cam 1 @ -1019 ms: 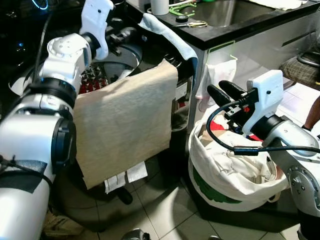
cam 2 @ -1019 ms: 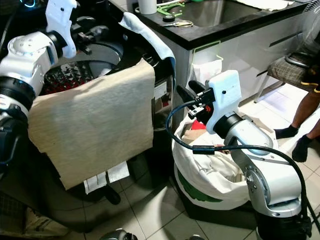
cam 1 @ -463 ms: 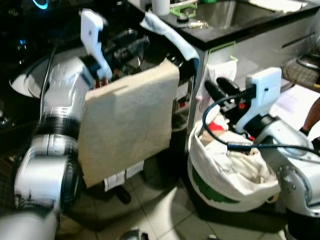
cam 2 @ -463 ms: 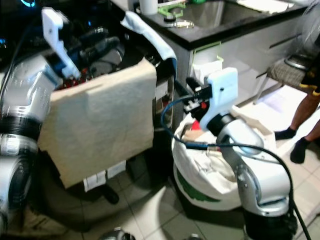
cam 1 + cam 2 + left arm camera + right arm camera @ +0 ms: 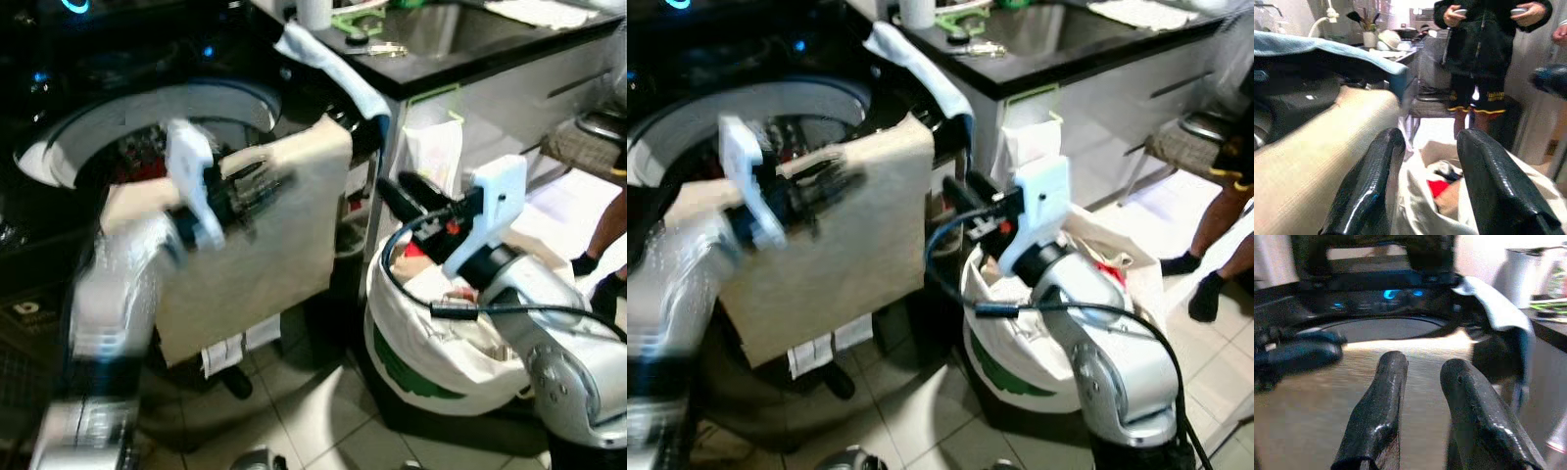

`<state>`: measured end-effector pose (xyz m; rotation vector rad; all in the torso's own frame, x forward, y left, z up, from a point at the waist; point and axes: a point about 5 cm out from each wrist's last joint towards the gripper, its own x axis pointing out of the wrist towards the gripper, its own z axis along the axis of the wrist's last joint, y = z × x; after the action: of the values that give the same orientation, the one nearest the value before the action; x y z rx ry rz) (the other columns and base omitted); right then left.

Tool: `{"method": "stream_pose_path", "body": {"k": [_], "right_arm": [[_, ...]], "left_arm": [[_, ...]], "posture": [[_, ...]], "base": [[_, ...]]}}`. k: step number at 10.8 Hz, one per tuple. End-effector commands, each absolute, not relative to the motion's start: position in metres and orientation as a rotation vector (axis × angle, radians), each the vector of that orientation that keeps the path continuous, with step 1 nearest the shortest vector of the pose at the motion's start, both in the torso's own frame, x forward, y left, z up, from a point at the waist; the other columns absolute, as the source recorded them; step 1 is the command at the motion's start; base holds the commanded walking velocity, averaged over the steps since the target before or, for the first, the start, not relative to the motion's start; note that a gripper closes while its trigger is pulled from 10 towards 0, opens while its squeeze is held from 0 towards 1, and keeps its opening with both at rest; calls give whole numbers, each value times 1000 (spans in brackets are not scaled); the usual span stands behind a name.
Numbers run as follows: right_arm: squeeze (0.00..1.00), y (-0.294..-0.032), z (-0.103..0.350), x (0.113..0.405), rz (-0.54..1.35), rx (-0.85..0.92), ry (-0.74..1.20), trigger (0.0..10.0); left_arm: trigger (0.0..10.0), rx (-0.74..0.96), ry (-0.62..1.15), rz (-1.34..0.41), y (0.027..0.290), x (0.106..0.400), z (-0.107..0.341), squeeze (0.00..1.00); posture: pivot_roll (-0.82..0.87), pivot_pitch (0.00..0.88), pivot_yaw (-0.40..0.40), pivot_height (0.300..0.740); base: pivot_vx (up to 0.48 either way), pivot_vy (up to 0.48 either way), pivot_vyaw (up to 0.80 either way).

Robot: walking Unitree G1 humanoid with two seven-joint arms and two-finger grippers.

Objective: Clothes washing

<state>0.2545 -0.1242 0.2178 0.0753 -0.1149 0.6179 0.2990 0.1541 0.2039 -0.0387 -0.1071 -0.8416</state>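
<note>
Left eye view: top-loading washing machine (image 5: 147, 108) with lid up, dark drum holding a red-patterned item (image 5: 137, 157). Beige cloth (image 5: 284, 225) draped over the machine's front rim, hanging down its face, two white care labels (image 5: 240, 348) dangling at the lower edge. Light blue towel (image 5: 333, 69) laid over the machine's right corner, next to the black countertop (image 5: 460, 54) with its steel sink (image 5: 441, 20).

Left gripper (image 5: 260, 186) blurred, held in front of the hanging beige cloth, pointing toward the robot's right. Seen from the left wrist view: fingers (image 5: 1369, 181) spread apart, nothing between them, the laundry bag beyond.

White laundry bag (image 5: 431, 343) with green print on the tiled floor (image 5: 304, 421) just right of the machine, stuffed with pale and red clothes (image 5: 1107, 269). Right gripper (image 5: 402, 193) raised above the bag's near rim, aimed at the machine. From the right wrist view: fingers (image 5: 1383, 396) parted with a narrow gap, gripping nothing, beige cloth ahead.

Person's legs (image 5: 1215, 235) in dark socks at far right; in the left wrist view, a person in black holding controllers (image 5: 1488, 44).
</note>
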Motion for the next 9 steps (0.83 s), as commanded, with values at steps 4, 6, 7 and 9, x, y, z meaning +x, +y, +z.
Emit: {"method": "stream_pose_path", "body": {"k": [4,6,7,9], "right_arm": [[0,-118,193,246,659,89,11,10000],[0,-122,162,245,614,44,127,10000],[0,-123,153,245,596,47,156,10000],[0,-139,109,250,418,57,277,10000]], "left_arm": [[10000,-36,22,-893,137,240,185,0],[10000,61,167,-762,138,239,150,0],[10000,94,192,-695,138,241,139,0],[10000,104,233,-500,138,246,105,0]], "posture": [[-71,0,40,719],[-64,0,30,719],[-56,0,29,719],[-54,0,33,719]], "base": [[0,0,0],[0,0,0],[0,0,0],[0,0,0]]}}
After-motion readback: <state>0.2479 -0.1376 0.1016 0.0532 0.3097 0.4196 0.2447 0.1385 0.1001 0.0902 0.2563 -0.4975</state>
